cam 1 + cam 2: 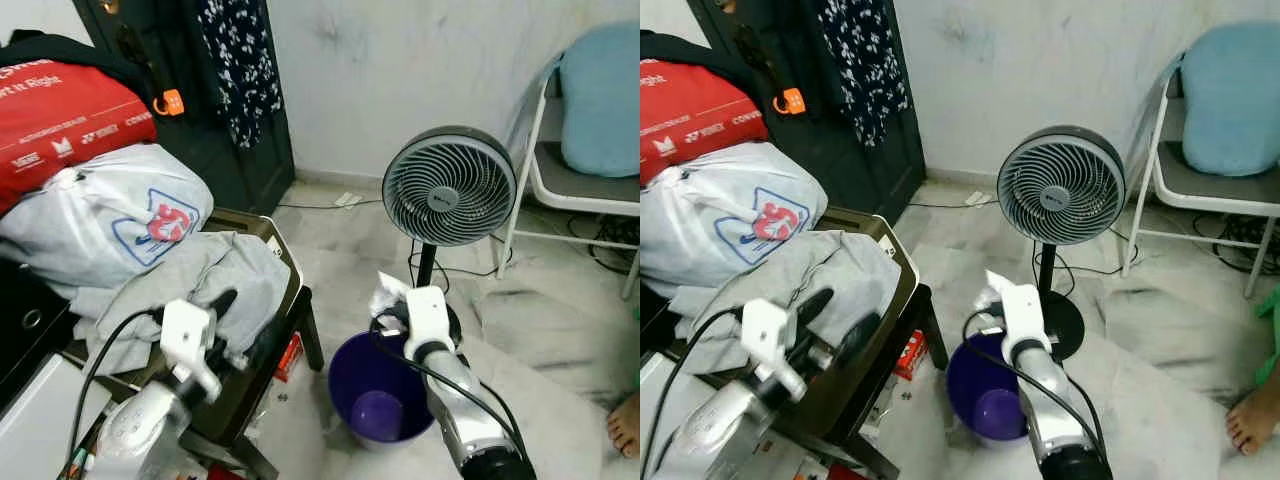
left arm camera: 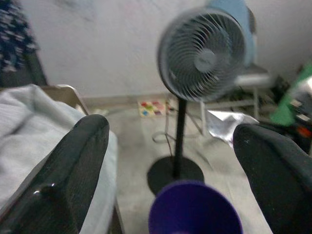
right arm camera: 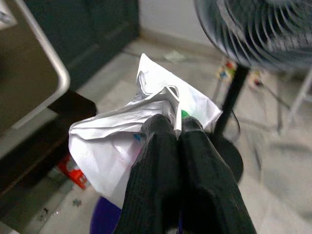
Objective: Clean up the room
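1. Right wrist view: right gripper [image 3: 176, 127], its jaws clamped on a crumpled white wrapper [image 3: 141, 131], hung above the purple bin [image 1: 375, 395] beside the fan [image 1: 448, 188].
2. Left gripper [image 2: 170, 151] stood wide apart, empty, by the grey cloth [image 1: 215, 275].
3. Step judged: disposal; next, release the wrapper over the bin's mouth.

Standing fan [image 1: 449, 188] on floor. White folding chair [image 1: 575, 185] beside fan, blue cushion [image 1: 601, 98] on seat. Dark door [image 1: 215, 100] beyond fan, across floor.
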Tool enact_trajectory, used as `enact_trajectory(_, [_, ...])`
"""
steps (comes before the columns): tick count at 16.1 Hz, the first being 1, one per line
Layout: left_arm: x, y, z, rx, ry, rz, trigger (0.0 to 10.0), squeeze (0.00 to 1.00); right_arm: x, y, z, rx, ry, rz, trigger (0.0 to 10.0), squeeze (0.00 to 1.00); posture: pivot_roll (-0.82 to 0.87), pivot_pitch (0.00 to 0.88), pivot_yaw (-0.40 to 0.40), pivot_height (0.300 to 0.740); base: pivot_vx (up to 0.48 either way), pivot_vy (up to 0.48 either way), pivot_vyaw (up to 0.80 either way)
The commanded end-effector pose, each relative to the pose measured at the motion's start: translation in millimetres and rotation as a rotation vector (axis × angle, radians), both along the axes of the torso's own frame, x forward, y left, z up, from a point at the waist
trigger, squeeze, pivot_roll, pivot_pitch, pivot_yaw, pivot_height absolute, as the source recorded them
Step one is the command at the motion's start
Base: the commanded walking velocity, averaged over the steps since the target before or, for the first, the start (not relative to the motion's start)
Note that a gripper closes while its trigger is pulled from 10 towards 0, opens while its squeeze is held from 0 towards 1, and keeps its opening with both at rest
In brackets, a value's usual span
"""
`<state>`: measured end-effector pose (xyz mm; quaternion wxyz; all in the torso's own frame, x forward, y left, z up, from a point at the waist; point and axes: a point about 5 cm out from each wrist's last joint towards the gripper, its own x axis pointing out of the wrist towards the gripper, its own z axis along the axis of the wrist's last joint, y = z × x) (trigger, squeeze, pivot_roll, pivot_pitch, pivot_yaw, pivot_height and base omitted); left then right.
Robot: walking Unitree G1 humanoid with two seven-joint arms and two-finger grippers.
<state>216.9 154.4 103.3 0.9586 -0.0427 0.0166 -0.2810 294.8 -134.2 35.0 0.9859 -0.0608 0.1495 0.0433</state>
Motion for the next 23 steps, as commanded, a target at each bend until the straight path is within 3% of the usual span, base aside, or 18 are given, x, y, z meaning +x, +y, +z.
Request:
enact_trajectory(1, [-7.5,-0.6,3.5,0.034,0.004,-0.062,10.0,0.0,1.2,3.7,-2.3,0.009,0.027,-0.042,10.0,0.0,-0.07,0.137,0.15,0.74,0.0,0.0,0.0])
enact_trajectory(7, [-29.6,5.3,13.2,0.068,0.062,-0.136,10.0,0.0,15.4,-12.4,2.2,-0.046,0.053,-0.245,10.0,0.0,-0.01,0.228,0.213,0.74,0.0,0.0,0.0])
enact_trajectory(17, [-34.6,12.7,16.4,0.112,0.094,-0.149,10.0,0.0,30.7,-25.2,5.9,-0.038,0.064,-0.329,10.0,0.0,0.02,0.25,0.235,0.74,0.0,0.0,0.0])
enact_trajectory(19, [-34.9,13.9,19.1,0.121,0.089,-0.135,10.0,0.0,31.8,-23.0,5.1,-0.014,0.075,-0.32,10.0,0.0,0.03,0.255,0.239,0.74,0.0,0.0,0.0])
enact_trajectory(23, [-36.8,14.4,23.5,0.13,0.087,-0.128,10.0,0.0,29.9,-2.5,-4.9,0.035,0.141,-0.267,10.0,0.0,0.05,0.263,0.248,0.74,0.0,0.0,0.0])
